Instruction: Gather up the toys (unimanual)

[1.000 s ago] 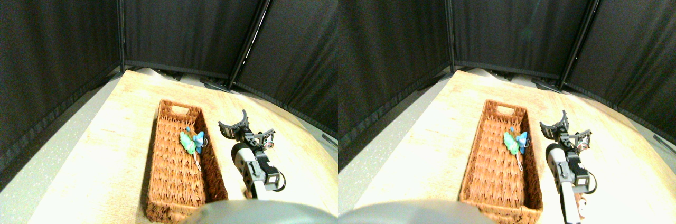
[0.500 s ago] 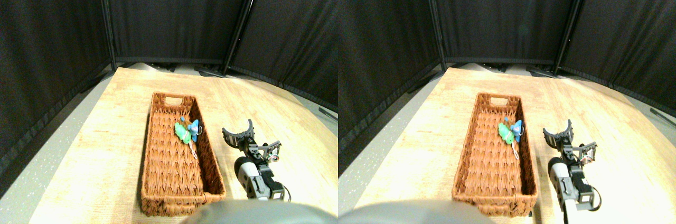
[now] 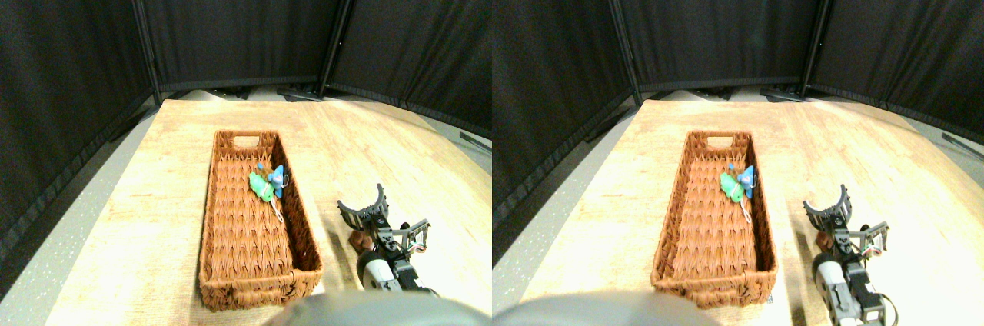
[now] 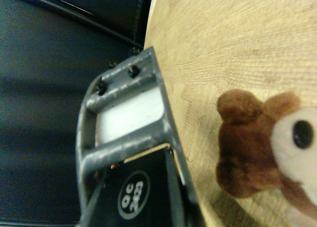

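Black curtain panels (image 3: pixel 246 18) on dark poles are closing in the pale wood-grain surface (image 3: pixel 154 180), with grey speckled floor (image 3: pixel 46 249) running along its left edge. The wicker basket (image 3: pixel 231 268) is lying lengthwise on it, holding a green toy (image 3: pixel 260 186) and a blue toy (image 3: pixel 277 178) touching each other near its right wall. Right of the basket, the right gripper (image 3: pixel 388 218) is hanging low with its fingers spread wide and holding nothing. A brown-white bear toy (image 4: pixel 267 147) is lying on the wood just beside it.

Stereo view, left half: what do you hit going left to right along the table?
Wicker basket → green toy → blue toy, both inside the basket near its right wall → brown toy on the table → right gripper above it.
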